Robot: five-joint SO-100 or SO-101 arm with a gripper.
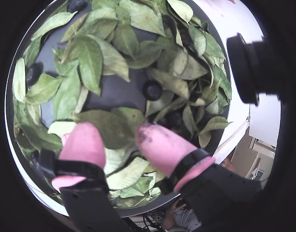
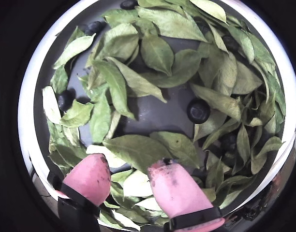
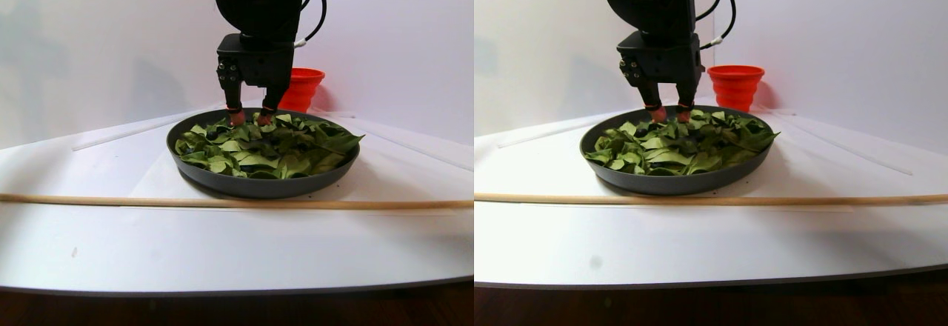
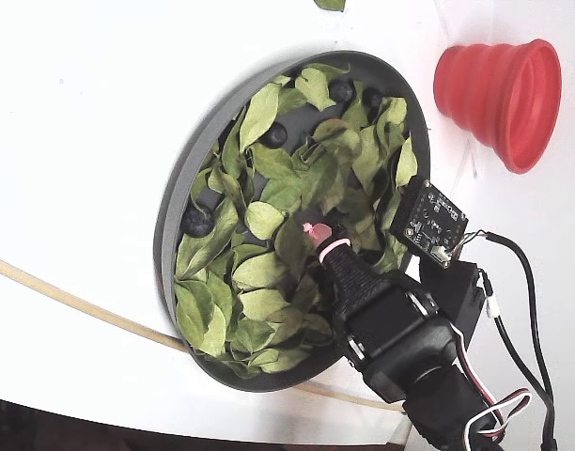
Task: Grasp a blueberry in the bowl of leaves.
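The dark grey bowl [image 4: 172,202] holds many green leaves [image 4: 261,271], with several dark blueberries among them. One blueberry [image 2: 198,110] lies bare on the bowl floor [image 2: 153,113], ahead and right of the fingers; it also shows in a wrist view [image 1: 152,90]. Others lie at the left edge [image 2: 66,99] and far side [image 4: 342,90]. My gripper [image 2: 128,164] is open and empty, with its pink fingertips [image 1: 85,137] just above the leaves [image 1: 90,58] at the near side of the bowl. In the stereo pair view the gripper [image 3: 250,117] hangs at the bowl's back rim [image 3: 259,187].
A red ribbed cup [image 4: 499,89] stands beside the bowl, behind it in the stereo pair view [image 3: 302,87]. A thin wooden stick [image 3: 222,203] lies across the white table in front of the bowl. A camera board [image 4: 430,222] sits by the wrist.
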